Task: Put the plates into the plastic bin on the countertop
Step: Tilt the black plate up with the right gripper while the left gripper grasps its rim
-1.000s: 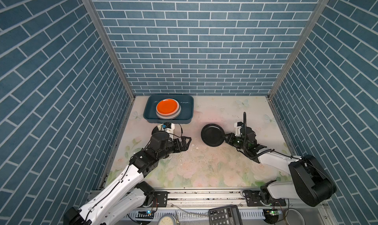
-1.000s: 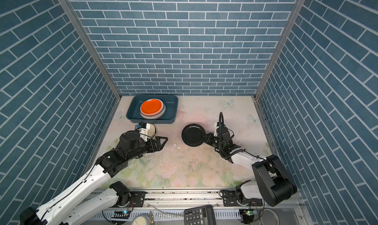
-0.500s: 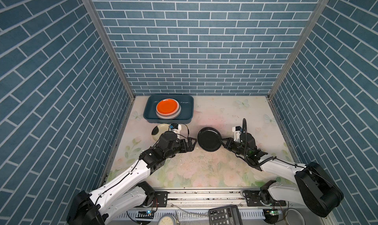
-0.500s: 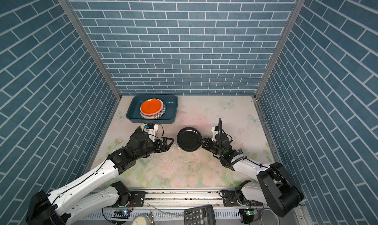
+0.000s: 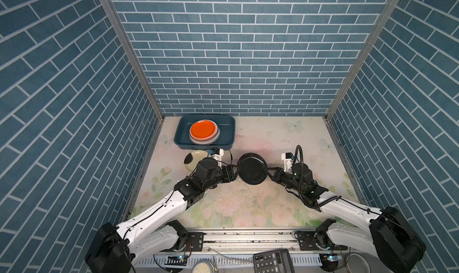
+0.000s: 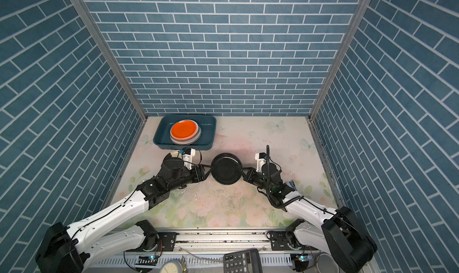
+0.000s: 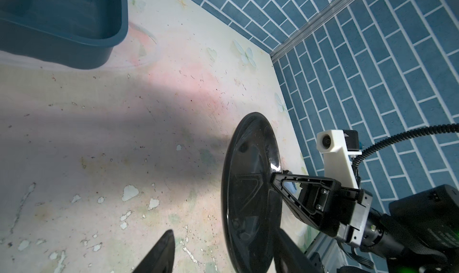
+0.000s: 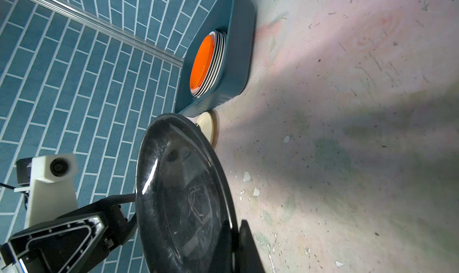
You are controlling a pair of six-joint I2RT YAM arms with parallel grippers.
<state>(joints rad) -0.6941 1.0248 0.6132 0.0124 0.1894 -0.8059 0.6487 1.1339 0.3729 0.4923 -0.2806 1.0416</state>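
A black plate [image 5: 252, 168] [image 6: 225, 168] hangs tilted above the countertop [image 5: 273, 140], with my right gripper [image 5: 269, 172] [image 8: 234, 222] shut on its right rim. My left gripper [image 5: 235, 171] [image 7: 224, 232] is at the opposite rim, still open. Its jaws straddle the edge, and one finger [image 7: 159, 254] stands clear of the plate [image 7: 248, 185]. The teal plastic bin [image 5: 227, 132] [image 8: 238, 60] at the back left holds a stack of plates topped by an orange plate [image 5: 203, 129] [image 8: 201, 63]. A cream plate [image 5: 193, 157] [image 8: 206, 122] lies in front of the bin, partly behind my left arm.
Blue brick walls close in the countertop on three sides. A calculator [image 5: 273, 260] and a round dial [image 5: 202, 266] sit below the front rail. The countertop surface is scuffed and chipped around the middle.
My right arm has carried the black plate leftward to the middle. My left gripper has swung right from the cream plate to the black plate's rim, and its jaws have narrowed.
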